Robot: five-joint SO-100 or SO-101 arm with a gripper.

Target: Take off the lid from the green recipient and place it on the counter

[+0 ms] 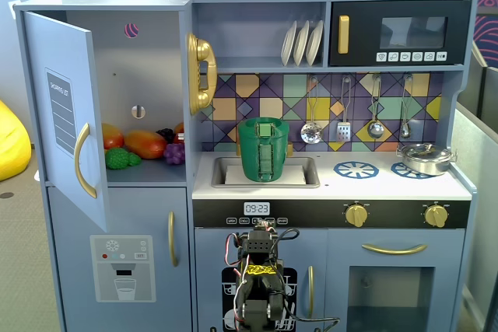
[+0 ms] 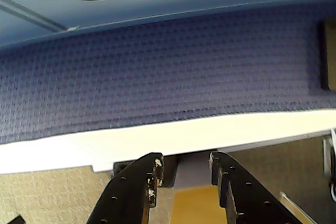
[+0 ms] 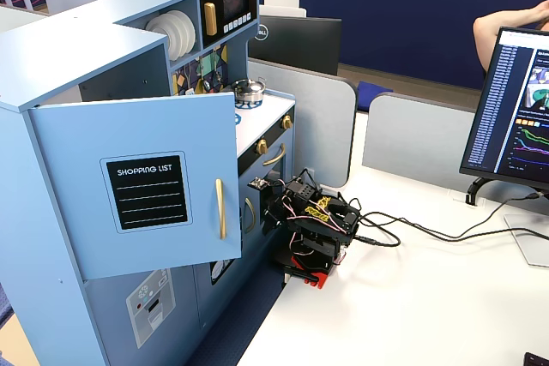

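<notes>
— Green recipient (image 1: 264, 149)?
— Upright in the recessed sink, centre of a fixed view, ribbed strip facing forward. Capped by the lid (image 1: 264, 121), flat across the mouth.

— Counter (image 1: 389, 184)?
— White, stretching right of the sink; silver pot (image 1: 426, 158) at its far right on a blue burner ring.

— Gripper (image 2: 185, 167)?
— Lower centre of the wrist view, fingers spread, pinching nothing. Folded low with the arm (image 1: 258, 285) at the bottom centre of a fixed view, well below the recipient. Perched on the white table (image 3: 446, 297) in another fixed view.

Black arm (image 3: 313, 220) with yellow markings, red-black wires, dark tool (image 2: 184, 174).
</notes>
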